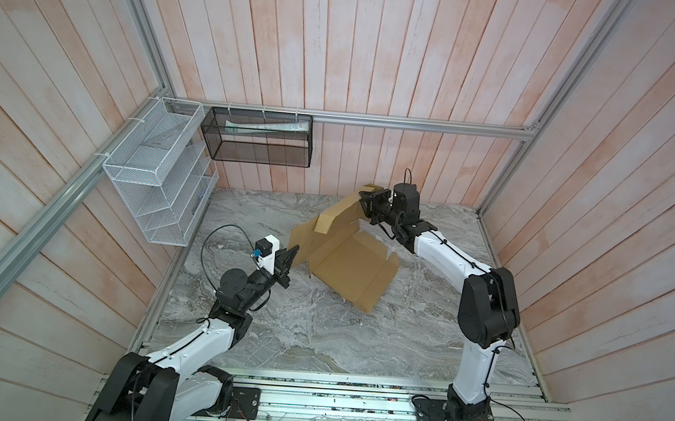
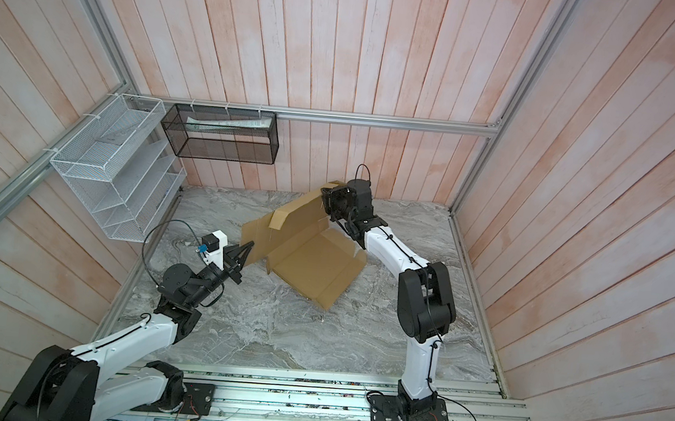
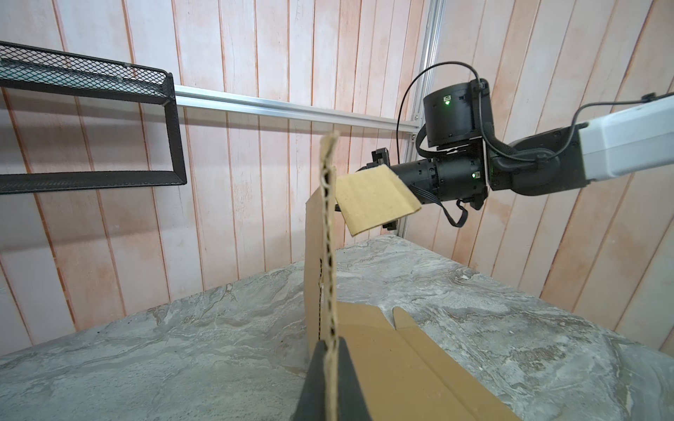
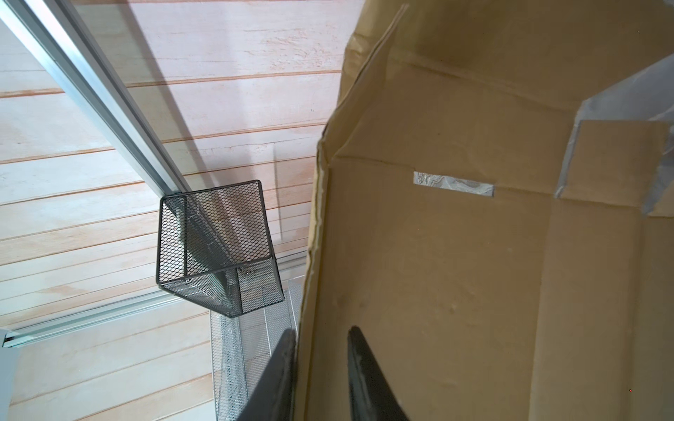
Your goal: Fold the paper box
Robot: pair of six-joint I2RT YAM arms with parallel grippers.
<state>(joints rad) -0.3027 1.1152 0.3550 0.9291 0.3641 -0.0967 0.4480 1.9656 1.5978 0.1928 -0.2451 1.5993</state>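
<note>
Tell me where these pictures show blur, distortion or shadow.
In both top views the wide lens fans the wall planks outward, and light is even; in the left wrist view the left gripper's fingers are blurred, the paper box sharp; in the right wrist view the right gripper's fingers blur too.

A: Is there any writing to read anywhere?
B: None that I can make out. The paper box point(image 1: 347, 270) shows only plain brown faces.
A: And the sheet point(image 1: 268, 127) lying in the black mesh basket point(image 1: 255, 152) on the back wall?
B: It is pale, with faint greyish marks in both top views, too small to read as letters or numbers.
</note>
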